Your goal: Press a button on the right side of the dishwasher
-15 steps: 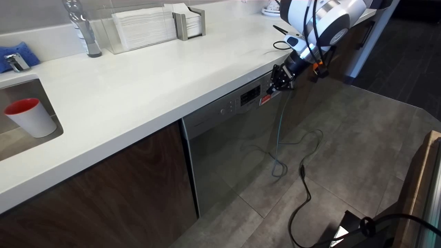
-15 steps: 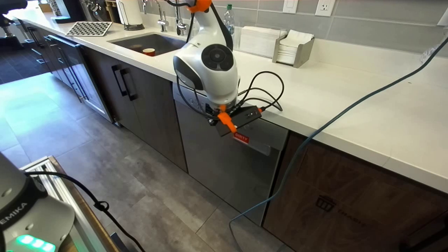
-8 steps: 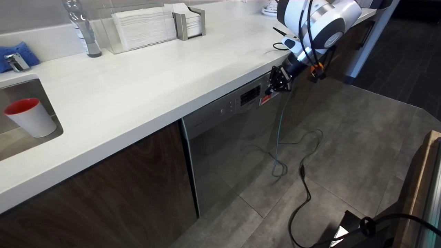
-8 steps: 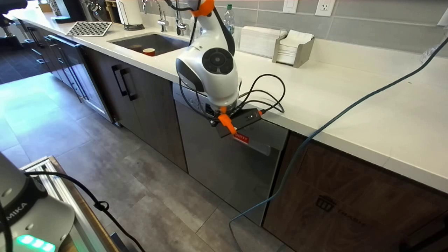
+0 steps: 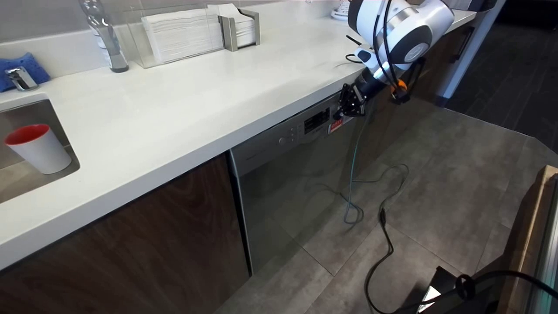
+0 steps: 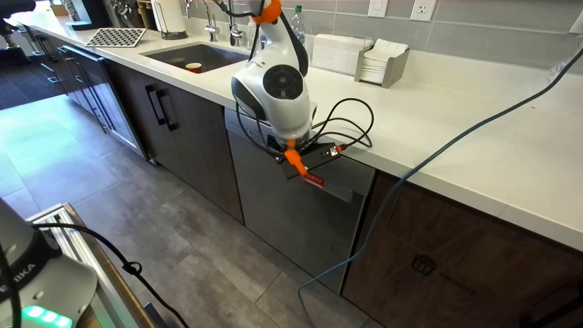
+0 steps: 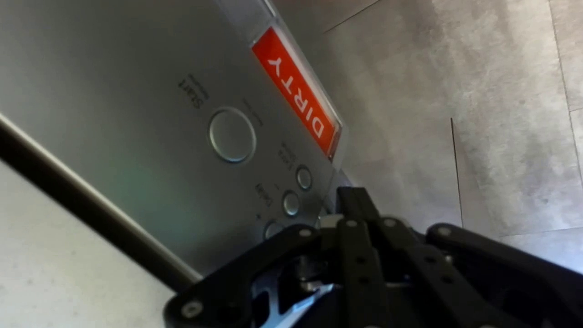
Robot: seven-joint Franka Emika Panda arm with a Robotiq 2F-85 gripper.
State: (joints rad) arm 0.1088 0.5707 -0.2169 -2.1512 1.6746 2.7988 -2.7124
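White smooth countertop [image 5: 196, 100] above; grey brushed-steel dishwasher [image 5: 283, 196] built in beneath. Black two-fingered gripper [image 7: 356, 199] held near round silver buttons [image 7: 232, 135], jaws together, presumably so single button can be pressed without neighbours being touched.

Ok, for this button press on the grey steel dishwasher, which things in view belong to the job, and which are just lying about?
Belongs: grey steel dishwasher, round silver buttons, black two-fingered gripper.

Just lying about: white red-lined tapered cup, clear plastic bottle, white paper napkins.
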